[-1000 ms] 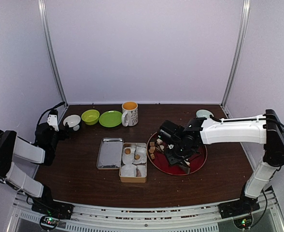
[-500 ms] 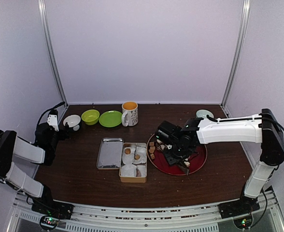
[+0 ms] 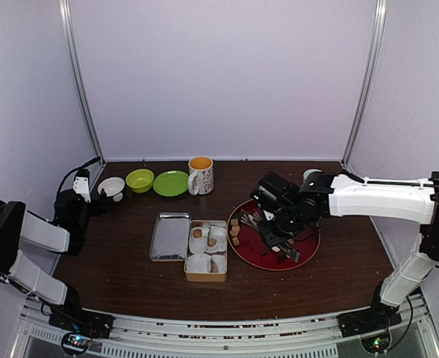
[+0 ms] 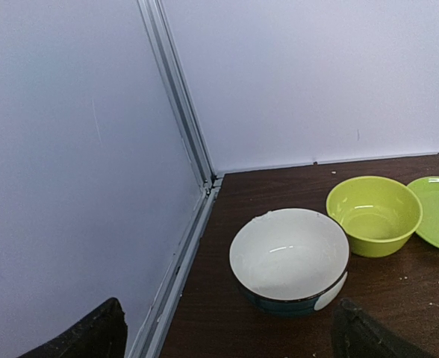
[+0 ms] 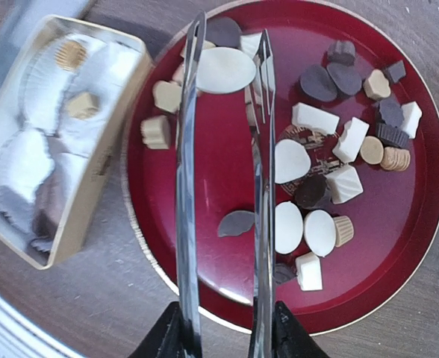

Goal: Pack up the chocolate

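Note:
My right gripper [image 5: 227, 328] is shut on thin metal tongs [image 5: 186, 186] over the red plate [image 5: 227, 171]. The tong tips pinch a white oval chocolate [image 5: 225, 69] near the plate's far left rim. Many dark, tan and white chocolate pieces [image 5: 331, 179] lie on the plate. The tan box [image 5: 92, 194] of white paper liners holds two tan pieces [image 5: 82, 104] and sits left of the plate. In the top view the right gripper [image 3: 275, 224] is above the plate [image 3: 309, 250], beside the box [image 3: 207, 250]. My left gripper [image 4: 231, 339] is open and empty, facing a white bowl [image 4: 290, 257].
A metal lid [image 3: 170, 236] lies left of the box. A mug [image 3: 201, 174], a green plate [image 3: 171, 183], a green bowl [image 3: 139, 180] and the white bowl [image 3: 112, 187] line the back left. A pale dish [image 3: 316, 174] sits at the back right.
My right gripper with the tongs has risen a little over the red plate. The left arm has not moved.

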`<state>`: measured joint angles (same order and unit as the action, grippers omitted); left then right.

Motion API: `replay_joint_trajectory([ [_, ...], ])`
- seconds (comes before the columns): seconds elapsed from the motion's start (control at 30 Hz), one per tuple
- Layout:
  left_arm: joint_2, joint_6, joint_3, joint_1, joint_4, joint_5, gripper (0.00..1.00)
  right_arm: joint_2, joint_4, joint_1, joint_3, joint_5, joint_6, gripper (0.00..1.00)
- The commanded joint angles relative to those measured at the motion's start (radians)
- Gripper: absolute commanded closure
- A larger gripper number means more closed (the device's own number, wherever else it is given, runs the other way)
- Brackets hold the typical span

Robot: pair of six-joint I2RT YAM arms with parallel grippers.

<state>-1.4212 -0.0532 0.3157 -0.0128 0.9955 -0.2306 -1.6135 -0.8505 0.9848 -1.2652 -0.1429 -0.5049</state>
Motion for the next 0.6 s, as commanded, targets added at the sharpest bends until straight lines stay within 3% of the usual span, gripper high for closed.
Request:
replay_joint_trajectory([
  [0.0, -0.006, 0.010, -0.004, 0.007, 0.059, 0.005, 0.02, 0.094, 0.024, 0.027, 0.026, 0.060, 0.037, 0.65],
  [0.27, -0.006, 0.011, -0.003, 0.006, 0.059, 0.006, 0.02, 0.183, 0.113, 0.148, 0.069, 0.233, 0.121, 0.63],
  [0.57, -0.006, 0.010, -0.004, 0.006, 0.060, 0.006, 0.02, 0.071, 0.095, 0.218, -0.003, 0.234, 0.134, 0.63],
])
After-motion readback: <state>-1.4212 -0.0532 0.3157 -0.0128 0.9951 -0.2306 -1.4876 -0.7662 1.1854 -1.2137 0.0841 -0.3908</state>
